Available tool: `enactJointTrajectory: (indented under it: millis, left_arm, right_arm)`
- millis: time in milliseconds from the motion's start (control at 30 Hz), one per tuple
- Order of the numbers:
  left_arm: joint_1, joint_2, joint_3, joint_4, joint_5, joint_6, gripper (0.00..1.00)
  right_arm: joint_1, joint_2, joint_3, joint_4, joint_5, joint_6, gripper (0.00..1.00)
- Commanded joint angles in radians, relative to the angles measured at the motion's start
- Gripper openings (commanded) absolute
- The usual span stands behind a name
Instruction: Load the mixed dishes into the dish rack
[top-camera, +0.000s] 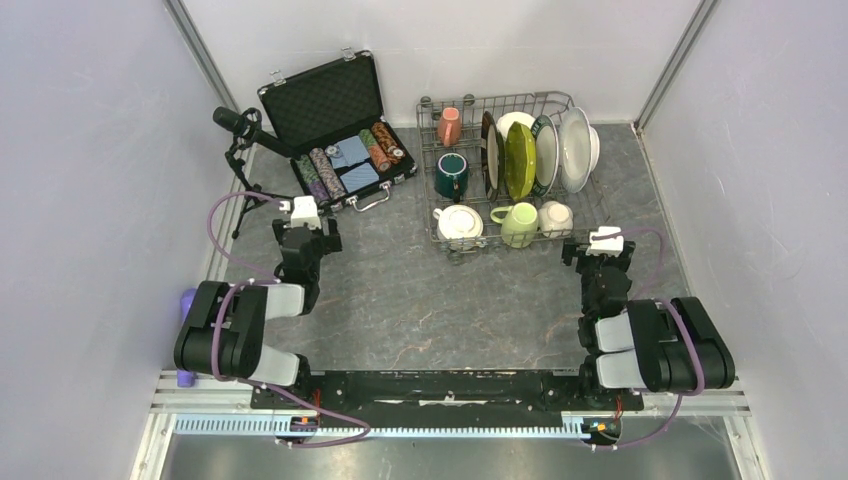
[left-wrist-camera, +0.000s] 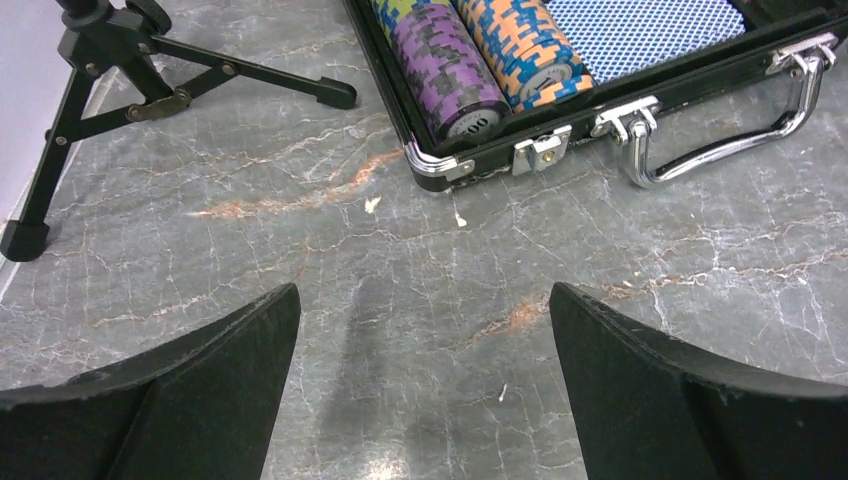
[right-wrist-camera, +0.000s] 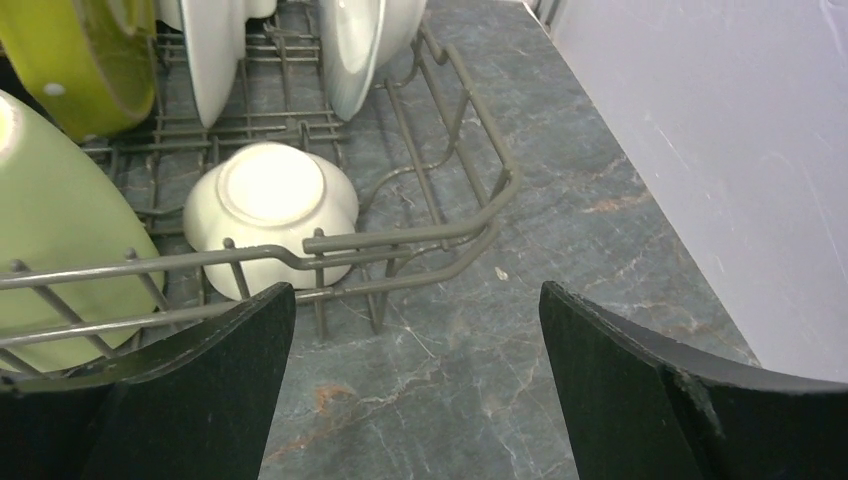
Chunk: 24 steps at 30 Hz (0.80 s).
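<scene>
Just ahead and left of the right gripper (right-wrist-camera: 415, 320), the dish rack (right-wrist-camera: 400, 238) holds all the mixed dishes (top-camera: 519, 160) we can see, plates on edge. That gripper and the left gripper (left-wrist-camera: 425, 310) both gape empty, and the right arm's nearer.

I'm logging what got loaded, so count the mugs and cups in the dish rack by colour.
salmon-pink mug: 1
dark-teal mug: 1
light-green mug: 1
white: 2, a white mug and an upturned white cup
Total: 5, all inside the dish rack
</scene>
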Motion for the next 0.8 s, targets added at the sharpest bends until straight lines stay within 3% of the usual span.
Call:
enactJointTrajectory:
  millis: [0,67,133,200,267,767]
  left_arm:
    - [0.011,0.004,0.022,0.075,0.012,0.015,1.0]
    - [0.011,0.004,-0.019,0.142,0.0,-0.017,1.0]
    - [-0.002,0.058,-0.092,0.351,0.003,0.003,0.96]
    - [-0.018,0.026,-0.062,0.234,-0.02,0.003,1.0]
    - [-0.018,0.051,-0.078,0.311,-0.035,0.003,1.0]
    - [-0.018,0.044,-0.067,0.277,-0.03,0.004,1.0]
  right_arm:
    - [-0.002,0.011,-0.132,0.154,-0.041,-0.02,0.97]
    - [-0.001,0.012,-0.124,0.139,-0.041,-0.02,0.98]
    - [-0.002,0.009,-0.129,0.143,-0.046,-0.021,0.98]
    - [-0.002,0.011,-0.127,0.144,-0.042,-0.022,0.98]
    - [-0.002,0.011,-0.125,0.141,-0.042,-0.021,0.98]
    - [-0.001,0.011,-0.124,0.138,-0.042,-0.021,0.98]
